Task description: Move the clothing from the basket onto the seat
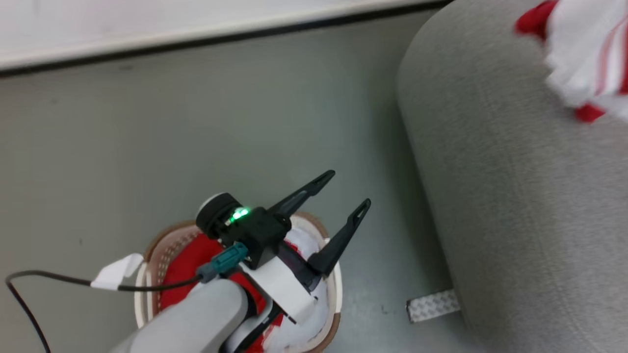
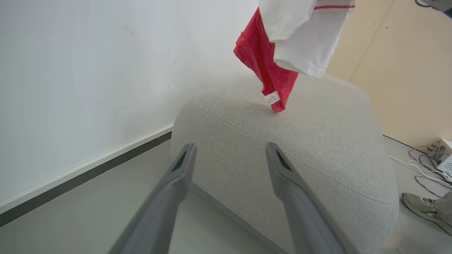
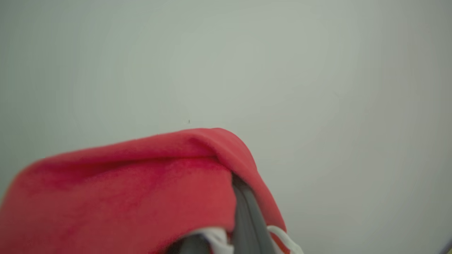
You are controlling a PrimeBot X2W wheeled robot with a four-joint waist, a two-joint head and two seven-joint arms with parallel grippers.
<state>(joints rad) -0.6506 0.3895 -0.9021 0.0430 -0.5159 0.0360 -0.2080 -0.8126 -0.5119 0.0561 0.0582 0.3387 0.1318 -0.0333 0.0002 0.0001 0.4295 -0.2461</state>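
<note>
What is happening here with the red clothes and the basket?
The robot is moving laundry to the grey sofa. Its right pincer holds a red and white garment hanging over the sofa, lower tip close to the cushion. The left pincer is open above the laundry basket, where more red and white clothing lies. A person's shoe shows beside the sofa.

The clothing (image 2: 279, 70) is bright red with big white panels and thin red stripes on the white. A tiny white label with dark print sits at 6 o'clock on the hanging piece. The basket (image 1: 153, 250) is perforated white with a brown woven-look rim. The seat (image 1: 515, 196) is plain grey weave. The left gripper (image 1: 347, 189) is black, with a green light glowing behind it. The floor (image 1: 196, 122) is pale grey-green.
</note>
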